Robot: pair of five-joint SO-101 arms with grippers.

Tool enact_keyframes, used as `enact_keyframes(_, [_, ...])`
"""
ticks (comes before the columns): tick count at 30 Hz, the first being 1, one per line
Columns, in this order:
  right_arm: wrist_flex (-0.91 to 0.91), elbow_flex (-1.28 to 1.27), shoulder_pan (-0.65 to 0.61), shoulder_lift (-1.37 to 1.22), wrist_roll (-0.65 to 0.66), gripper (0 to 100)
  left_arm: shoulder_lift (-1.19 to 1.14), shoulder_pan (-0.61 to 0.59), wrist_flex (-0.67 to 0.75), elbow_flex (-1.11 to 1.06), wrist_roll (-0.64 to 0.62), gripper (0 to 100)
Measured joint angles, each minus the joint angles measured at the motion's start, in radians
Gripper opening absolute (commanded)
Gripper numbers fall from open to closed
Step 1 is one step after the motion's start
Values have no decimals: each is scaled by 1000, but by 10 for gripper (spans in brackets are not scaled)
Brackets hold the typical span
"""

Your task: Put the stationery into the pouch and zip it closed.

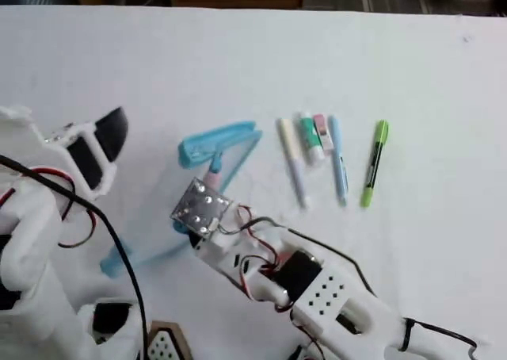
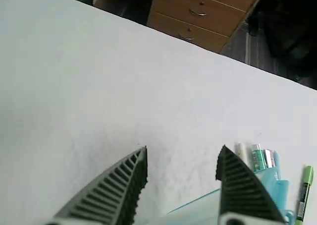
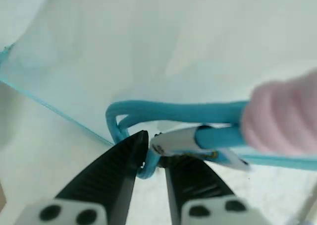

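Right gripper [image 3: 156, 149]: clamped on the pouch [image 1: 230, 135] at its zip
Left gripper [image 2: 183, 153]: jaws apart, left of pouch
Pens [image 1: 339, 166]: right of pouch

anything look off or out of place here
The translucent blue-trimmed pouch sits tilted up, its edge pinched in the right gripper, with a pink tip poking out of it. The green highlighter and blue pen lie outside it.
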State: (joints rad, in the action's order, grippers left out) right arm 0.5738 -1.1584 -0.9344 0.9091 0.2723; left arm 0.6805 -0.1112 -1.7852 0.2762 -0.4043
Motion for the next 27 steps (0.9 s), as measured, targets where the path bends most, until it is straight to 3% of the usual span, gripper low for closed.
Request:
enact_keyframes(6, [-9, -2, -26, 0, 0, 16, -40, 129, 0, 72, 0, 242])
enact_keyframes(15, [-9, -2, -23, 0, 0, 16, -155, 181, -3, 75, 25, 230])
enact_keyframes(27, [-9, -3, -23, 0, 0, 16, -64, 207, -5, -106, 52, 210])
